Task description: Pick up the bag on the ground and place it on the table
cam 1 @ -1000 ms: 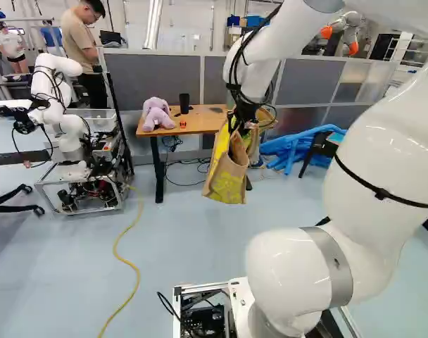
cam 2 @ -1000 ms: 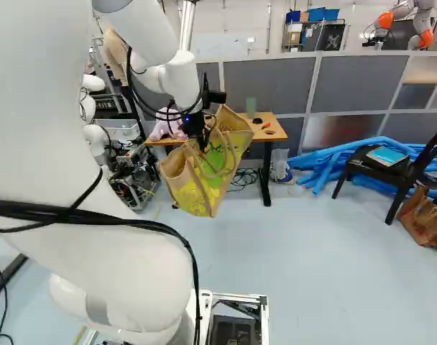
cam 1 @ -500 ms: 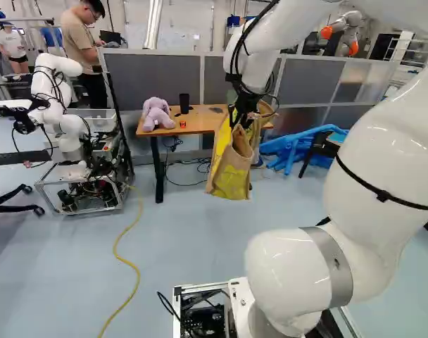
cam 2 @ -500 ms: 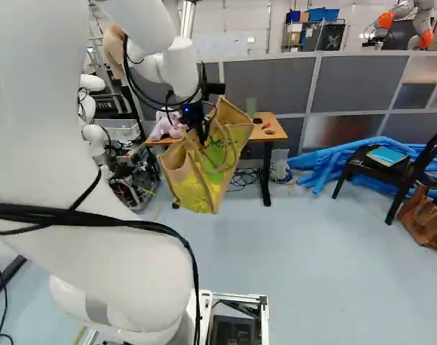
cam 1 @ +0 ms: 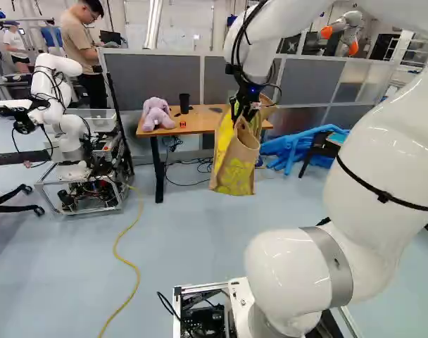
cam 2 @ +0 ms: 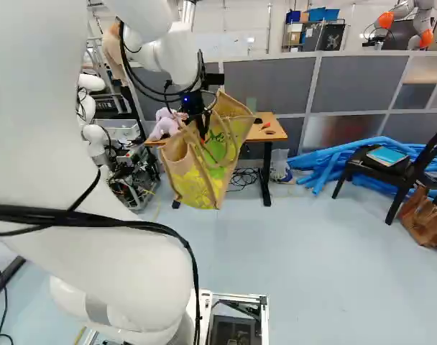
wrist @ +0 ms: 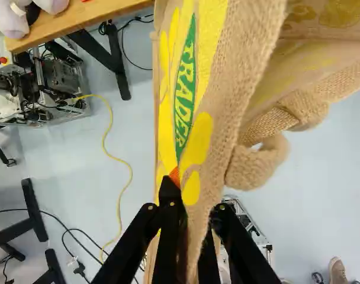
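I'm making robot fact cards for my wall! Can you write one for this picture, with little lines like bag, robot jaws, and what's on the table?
Bag: tan, with yellow and green pictures
Bag's place: hanging from the arm, in front of the table
Robot jaws: closed on the bag's cloth, one on each side
On the table: purple stuffed toy, black cup
On the floor: yellow cable, another bag, brown
Job done: no, bag not on the table yet
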Motion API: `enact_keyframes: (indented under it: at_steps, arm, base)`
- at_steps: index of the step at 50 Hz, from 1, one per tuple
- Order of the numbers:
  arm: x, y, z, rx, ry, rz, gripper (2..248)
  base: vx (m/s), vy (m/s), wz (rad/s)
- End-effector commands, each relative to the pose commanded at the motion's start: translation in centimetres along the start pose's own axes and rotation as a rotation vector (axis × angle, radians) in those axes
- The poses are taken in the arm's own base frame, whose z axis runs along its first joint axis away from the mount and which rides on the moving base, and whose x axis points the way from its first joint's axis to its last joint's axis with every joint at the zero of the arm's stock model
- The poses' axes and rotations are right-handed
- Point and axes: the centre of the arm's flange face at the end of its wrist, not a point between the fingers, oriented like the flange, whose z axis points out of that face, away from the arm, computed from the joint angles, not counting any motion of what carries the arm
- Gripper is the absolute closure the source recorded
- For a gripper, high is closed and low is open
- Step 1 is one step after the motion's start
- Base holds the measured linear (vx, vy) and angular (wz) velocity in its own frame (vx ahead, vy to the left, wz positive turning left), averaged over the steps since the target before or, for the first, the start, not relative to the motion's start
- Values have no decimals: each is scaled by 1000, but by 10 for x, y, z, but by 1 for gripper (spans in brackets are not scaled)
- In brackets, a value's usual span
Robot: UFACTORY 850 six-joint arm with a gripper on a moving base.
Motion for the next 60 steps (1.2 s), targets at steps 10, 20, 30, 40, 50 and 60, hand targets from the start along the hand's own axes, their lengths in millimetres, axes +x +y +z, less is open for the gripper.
enact_keyframes:
  at_steps: [10,20,30,40,50,60]
  arm:
    - [5,0,-12,-11,-7,-13,216]
    - [10,0,-24,-23,-15,-25,216]
    - [16,0,-36,-36,-22,-36,216]
    - [21,-1,-48,-49,-29,-46,216]
    - [26,0,-60,-64,-36,-55,216]
    - [31,0,-72,-78,-42,-64,216]
  base:
    - [0,0,0]
    - [0,0,0]
    - [0,0,0]
    - [0,0,0]
    - [0,0,0]
    - [0,0,0]
